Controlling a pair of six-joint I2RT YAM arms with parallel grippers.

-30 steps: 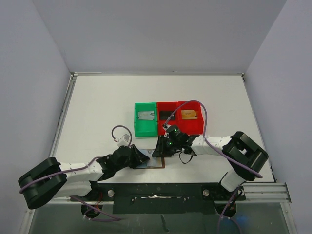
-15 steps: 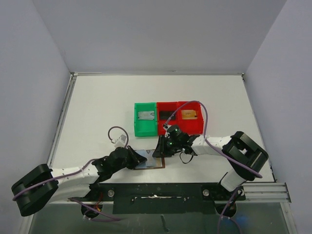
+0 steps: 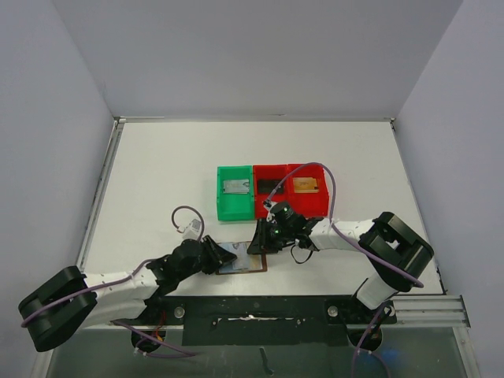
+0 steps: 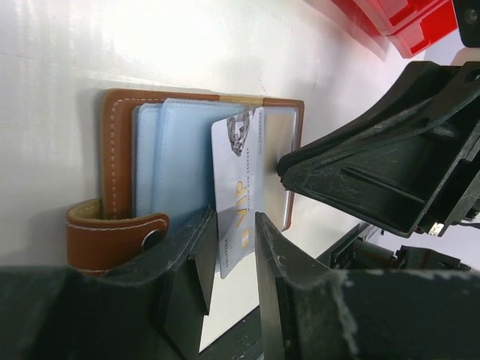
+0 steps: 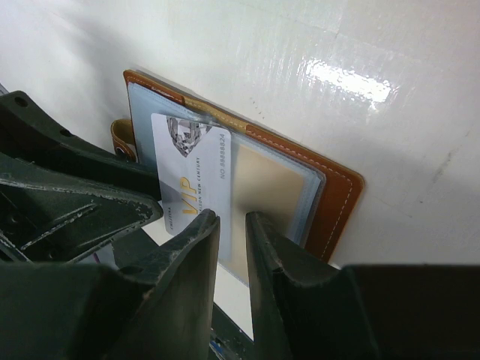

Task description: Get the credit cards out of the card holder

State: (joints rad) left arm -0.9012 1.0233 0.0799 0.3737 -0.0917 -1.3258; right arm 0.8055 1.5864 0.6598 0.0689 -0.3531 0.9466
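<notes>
Once nearer, left hand (image 4: pixel 234 225) back.

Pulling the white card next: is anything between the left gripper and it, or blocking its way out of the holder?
Nothing visible: the white card ends inside the left gripper; the right gripper rests on the card holder beside it.

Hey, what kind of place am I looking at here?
Probably a robot lab test cell: a white table boxed in by plain grey walls, two robot arms bolted at its edge, small sorting bins.
</notes>
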